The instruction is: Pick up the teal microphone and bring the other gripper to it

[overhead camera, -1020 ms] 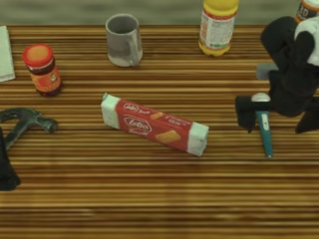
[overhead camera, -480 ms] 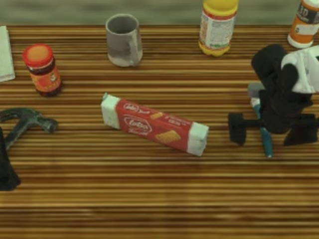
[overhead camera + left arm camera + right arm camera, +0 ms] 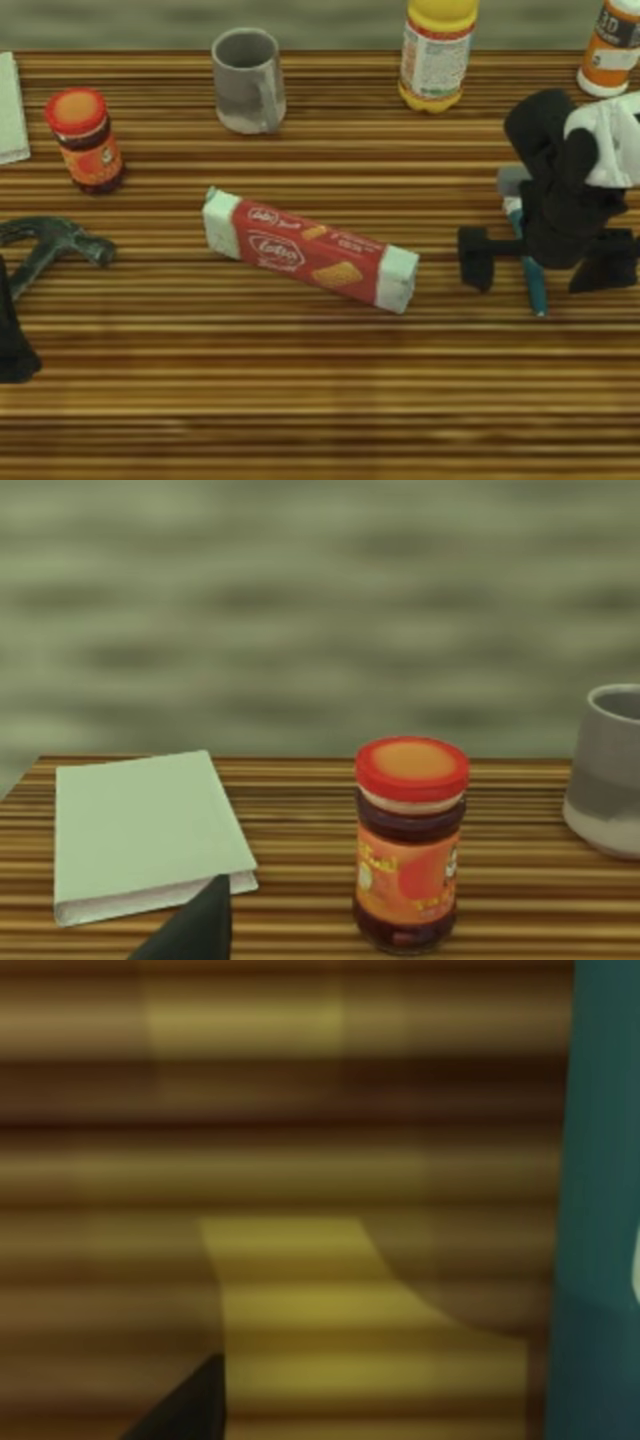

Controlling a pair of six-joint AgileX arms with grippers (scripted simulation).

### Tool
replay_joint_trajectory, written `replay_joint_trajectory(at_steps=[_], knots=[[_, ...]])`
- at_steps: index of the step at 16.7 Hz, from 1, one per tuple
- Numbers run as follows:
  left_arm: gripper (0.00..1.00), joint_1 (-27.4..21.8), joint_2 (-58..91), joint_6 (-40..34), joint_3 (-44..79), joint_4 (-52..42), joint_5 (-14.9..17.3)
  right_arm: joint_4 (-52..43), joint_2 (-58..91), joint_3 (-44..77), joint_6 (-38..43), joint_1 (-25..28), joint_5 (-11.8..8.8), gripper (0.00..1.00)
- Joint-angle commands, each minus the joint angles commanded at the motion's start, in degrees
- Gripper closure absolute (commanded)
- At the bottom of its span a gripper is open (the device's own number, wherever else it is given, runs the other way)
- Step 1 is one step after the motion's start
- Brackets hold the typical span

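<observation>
The teal microphone (image 3: 536, 290) lies on the striped wooden table at the right, its pale head mostly hidden under my right arm. My right gripper (image 3: 540, 260) is low over it and open, one black finger (image 3: 475, 258) to the left of the handle and the other to its right, both apart from it. In the right wrist view the teal handle (image 3: 600, 1210) fills one edge and one fingertip (image 3: 195, 1405) shows. My left gripper (image 3: 12, 350), the other gripper, is parked at the table's left edge, open, with one fingertip (image 3: 200, 930) visible.
A red biscuit pack (image 3: 310, 250) lies in the middle. A red-lidded jar (image 3: 85, 140), a hammer (image 3: 50, 245) and a white book (image 3: 10, 105) are at the left. A grey mug (image 3: 247, 80), a yellow bottle (image 3: 437, 50) and an orange-white bottle (image 3: 610, 45) stand along the back.
Over the last second my right gripper dropped over the microphone and kept its fingers wide open, covering the pale head. It has held still for the last half second. The left arm stayed put.
</observation>
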Motion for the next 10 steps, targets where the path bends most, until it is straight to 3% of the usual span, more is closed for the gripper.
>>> replay_joint_trajectory(at_steps=[8, 10], knots=[[0.0, 0.0, 0.0, 0.0, 0.0, 0.0, 0.0, 0.0, 0.0, 0.0, 0.0, 0.0, 0.0, 0.98], [0.0, 0.0, 0.0, 0.0, 0.0, 0.0, 0.0, 0.0, 0.0, 0.0, 0.0, 0.0, 0.0, 1.0]])
